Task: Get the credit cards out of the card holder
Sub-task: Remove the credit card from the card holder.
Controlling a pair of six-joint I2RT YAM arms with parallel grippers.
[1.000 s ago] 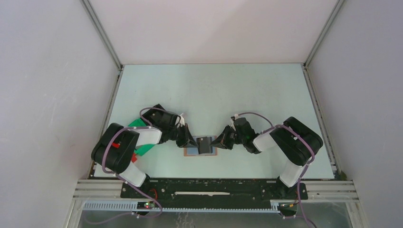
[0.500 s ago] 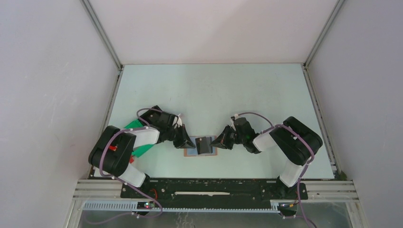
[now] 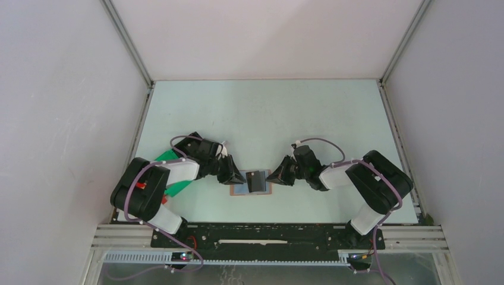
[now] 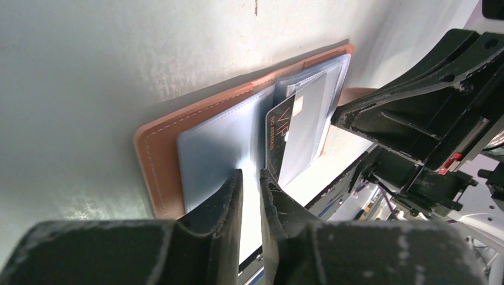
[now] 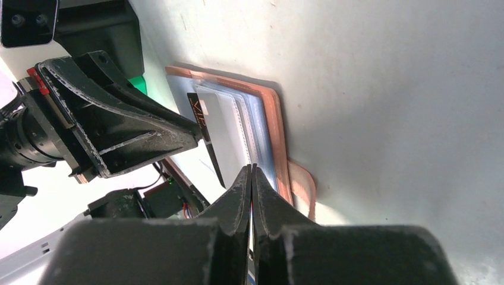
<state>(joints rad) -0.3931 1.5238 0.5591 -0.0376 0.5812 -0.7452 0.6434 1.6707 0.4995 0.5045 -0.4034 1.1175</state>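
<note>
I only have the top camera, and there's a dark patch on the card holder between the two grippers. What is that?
Observer: The left wrist view shows a black card with VIP lettering, lying nearly flat on the clear sleeves of the open card holder.
Operator: Is the right gripper open?
Observer: No. In its own wrist view the right gripper has its fingers pressed together, with the tips at the sleeves' edge. Whether they pinch a sleeve is unclear.
Operator: Where's the closing tab?
Observer: The closing tab sticks out past the holder's edge nearest the right gripper.
</note>
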